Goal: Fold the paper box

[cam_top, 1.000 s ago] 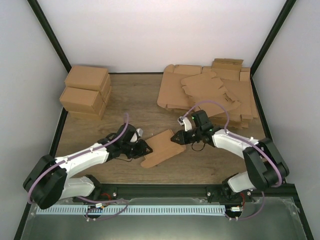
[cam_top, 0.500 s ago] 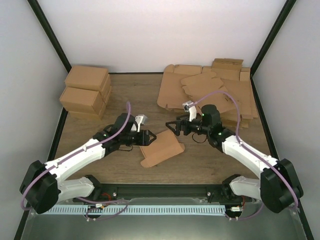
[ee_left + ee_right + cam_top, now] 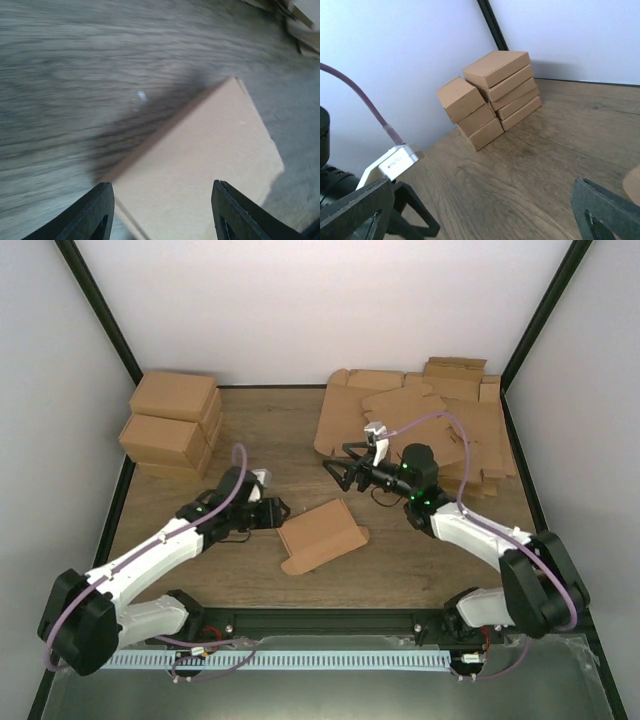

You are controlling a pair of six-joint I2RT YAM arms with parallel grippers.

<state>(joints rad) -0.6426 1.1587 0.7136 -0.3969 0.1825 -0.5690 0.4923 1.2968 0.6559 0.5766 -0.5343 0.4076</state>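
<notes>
Left gripper [image 3: 278,509], jaws spread and empty, sits just beside the paper box [image 3: 322,536], which lies mid-table [image 3: 270,435], long axis running near-left to far-right. Right gripper [image 3: 338,468], fingers wide apart, hovers farther off.

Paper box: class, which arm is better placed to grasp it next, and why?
Left. The left gripper sits open beside the paper box, which shows between its fingers in the wrist view. The right gripper points away, toward the stacked cartons.
</notes>
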